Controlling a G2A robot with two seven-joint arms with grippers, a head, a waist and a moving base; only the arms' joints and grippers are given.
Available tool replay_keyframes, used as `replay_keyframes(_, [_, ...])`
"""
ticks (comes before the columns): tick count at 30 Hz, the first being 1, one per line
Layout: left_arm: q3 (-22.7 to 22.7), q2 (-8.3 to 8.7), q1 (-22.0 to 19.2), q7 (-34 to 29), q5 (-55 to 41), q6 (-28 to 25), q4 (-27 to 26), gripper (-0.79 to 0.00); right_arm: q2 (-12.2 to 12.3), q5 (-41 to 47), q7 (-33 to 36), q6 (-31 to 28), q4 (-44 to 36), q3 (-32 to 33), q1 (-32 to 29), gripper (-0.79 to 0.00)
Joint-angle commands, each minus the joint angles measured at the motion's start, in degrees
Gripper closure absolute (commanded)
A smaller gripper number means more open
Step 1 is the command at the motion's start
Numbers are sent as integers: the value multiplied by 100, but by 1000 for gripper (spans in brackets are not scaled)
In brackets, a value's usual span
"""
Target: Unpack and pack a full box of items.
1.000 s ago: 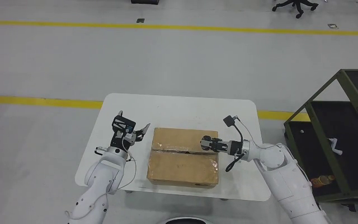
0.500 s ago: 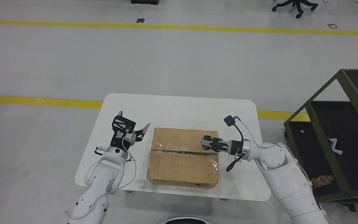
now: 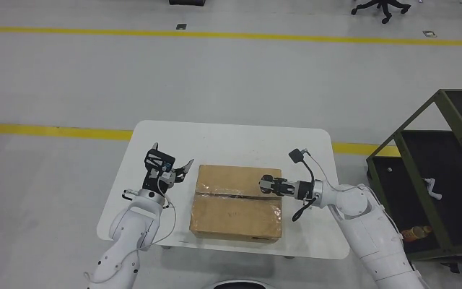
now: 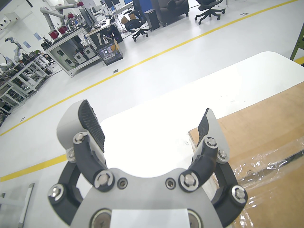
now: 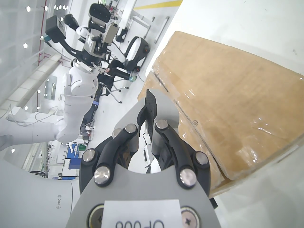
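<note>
Opening step: the box [image 3: 235,202] is taped shut. The right claw [image 5: 149,100], squeezed shut and empty, maybe touches the tape [image 5: 190,119]. The left claw [image 4: 145,110] gapes wide beside the box. Next, split that tape.

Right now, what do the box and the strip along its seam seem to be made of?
The box looks like brown matte cardboard: dull, fibrous faces. The strip looks like clear glossy plastic tape: it wrinkles and glints.

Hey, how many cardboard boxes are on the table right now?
1. The taped cardboard box sits on the white table, the open left end effector beside one end, the shut right end effector over the other. Its contents are hidden.
</note>
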Motion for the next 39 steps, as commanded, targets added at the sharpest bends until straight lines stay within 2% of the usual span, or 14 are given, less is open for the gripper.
replay_keyframes(1, [0, 0, 0, 0, 0, 0, 0, -785, 1, -116, -24, 120, -242, -63, 27, 0])
replay_keyframes(9, [0, 0, 0, 0, 0, 0, 0, -785, -35, -80, 153, 360, -516, -397, 354, 0])
replay_keyframes(26, [0, 0, 0, 0, 0, 0, 0, -785, -190, 97, 14, 353, -32, -990, 1286, 0])
replay_keyframes(34, [0, 0, 7, 6, -10, 0, -1, -785, -237, 66, -51, 298, 14, -1190, 1466, 0])
replay_keyframes(39, [-97, 17, 125, 195, -315, -354, -77, -785, -240, 54, -88, 277, 54, -1231, 1478, 0])
